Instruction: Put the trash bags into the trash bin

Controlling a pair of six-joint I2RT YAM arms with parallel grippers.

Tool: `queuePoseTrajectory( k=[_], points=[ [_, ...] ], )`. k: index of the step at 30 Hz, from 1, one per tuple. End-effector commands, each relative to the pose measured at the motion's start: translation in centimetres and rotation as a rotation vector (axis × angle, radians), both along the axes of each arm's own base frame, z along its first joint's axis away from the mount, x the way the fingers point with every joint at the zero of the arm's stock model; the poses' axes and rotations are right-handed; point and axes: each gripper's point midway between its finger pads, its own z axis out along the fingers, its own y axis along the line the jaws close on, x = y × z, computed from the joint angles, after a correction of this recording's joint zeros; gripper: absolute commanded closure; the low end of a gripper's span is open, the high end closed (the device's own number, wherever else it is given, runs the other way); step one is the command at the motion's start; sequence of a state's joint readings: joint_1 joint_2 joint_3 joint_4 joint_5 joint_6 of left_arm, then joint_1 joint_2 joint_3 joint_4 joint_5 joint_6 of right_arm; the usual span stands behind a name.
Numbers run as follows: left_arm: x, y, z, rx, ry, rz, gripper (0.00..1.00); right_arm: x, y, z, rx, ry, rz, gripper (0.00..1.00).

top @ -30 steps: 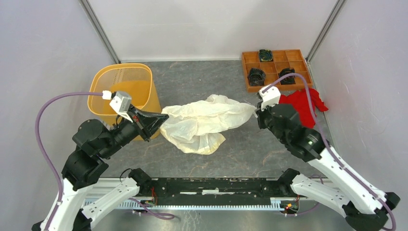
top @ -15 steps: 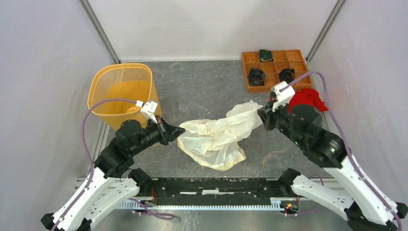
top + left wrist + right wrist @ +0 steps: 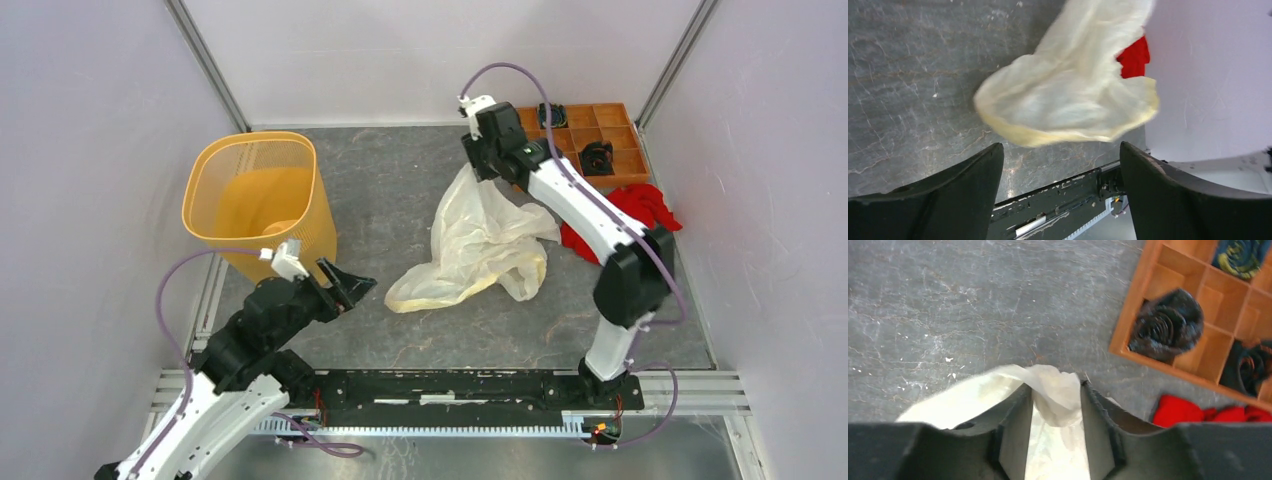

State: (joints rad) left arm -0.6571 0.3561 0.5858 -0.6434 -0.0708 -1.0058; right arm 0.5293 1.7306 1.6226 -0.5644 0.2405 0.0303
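Top external view: the right gripper [image 3: 484, 170] is at the far end of the table [image 3: 400, 180], its jaws parted and opening around the top of the trash bag [image 3: 480, 240]; the bag hangs down and its bottom lies on the table, well apart from the yellow bin [image 3: 322, 225]; a red cloth [image 3: 645, 205] lies just beside the bag; the left gripper [image 3: 357, 292] is wide open with nothing in it, near the bin.

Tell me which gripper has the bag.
The right gripper: the top of the bag is still between its jaws, but they are parted and opening. The left gripper is open, empty and apart from the bag.
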Motion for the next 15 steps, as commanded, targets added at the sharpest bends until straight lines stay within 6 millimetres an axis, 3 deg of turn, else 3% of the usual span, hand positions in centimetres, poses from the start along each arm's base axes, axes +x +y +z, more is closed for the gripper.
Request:
queuePoseTrajectory(
  k=[1, 5, 7, 9, 11, 13, 15],
  points=[
    [-0.8, 2.3, 4.0, 0.002, -0.129, 0.04, 0.04, 0.3, 1.0, 3.1, -0.058, 0.003, 0.096, 0.48],
    [-0.7, 1.4, 6.2, 0.022, -0.253, -0.042, 0.0, -3.8, -2.3, 4.0, -0.057, -0.082, 0.063, 0.29],
    [-0.3, -0.4, 6.2, 0.038, -0.28, -0.127, 0.0, -6.8, -3.5, 4.1, -0.013, -0.108, 0.075, 0.27],
    [-0.1, -3.1, 5.8, 0.026, -0.276, -0.255, 0.0, -9.6, -4.6, 3.2, 0.017, -0.11, 0.088, 0.27],
    [-0.3, -5.8, 5.2, 0.0, -0.258, -0.386, 0.0, -12.5, -6.2, 0.8, 0.028, -0.098, 0.082, 0.25],
    [0.4, -7.4, 4.4, 0.012, -0.242, -0.448, 0.0, -15.0, -7.4, -0.6, 0.067, -0.115, 0.082, 0.24],
    [1.0, -7.7, 4.3, 0.041, -0.252, -0.457, 0.0, -17.0, -7.8, -2.5, 0.099, -0.12, 0.106, 0.23]
  ],
)
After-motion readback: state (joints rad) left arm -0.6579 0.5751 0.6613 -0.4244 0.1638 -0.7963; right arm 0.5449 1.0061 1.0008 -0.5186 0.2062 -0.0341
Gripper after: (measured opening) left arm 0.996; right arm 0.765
